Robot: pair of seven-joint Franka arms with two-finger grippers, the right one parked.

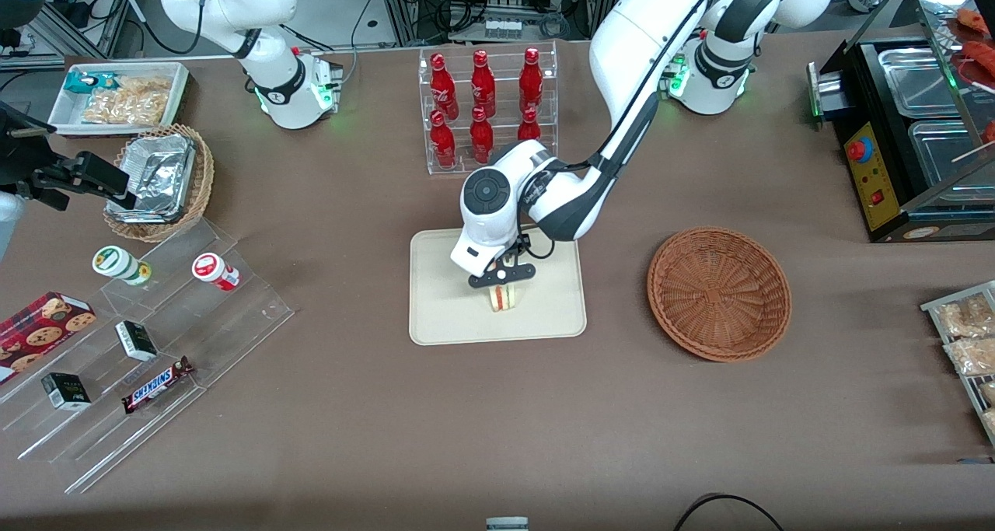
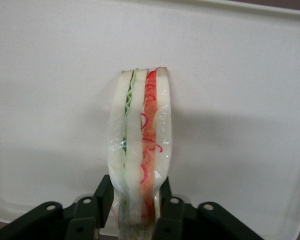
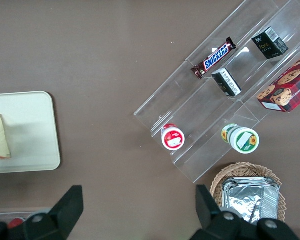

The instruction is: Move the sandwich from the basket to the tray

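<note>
Front view, centre of the frame: the sandwich stands on edge on the cream tray, pinched at its top by the left arm's gripper; the wrist view shows both black fingers pressed against the bread slices, closed only as far as the sandwich's thickness allows; the wicker basket sits right of centre, apart from the tray, with nothing in it; higher up, near the top centre, a clear rack holds red bottles.

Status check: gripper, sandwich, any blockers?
Gripper over tray, shut on sandwich. Sandwich upright, at tray surface. Basket empty. Nothing in the way.
</note>
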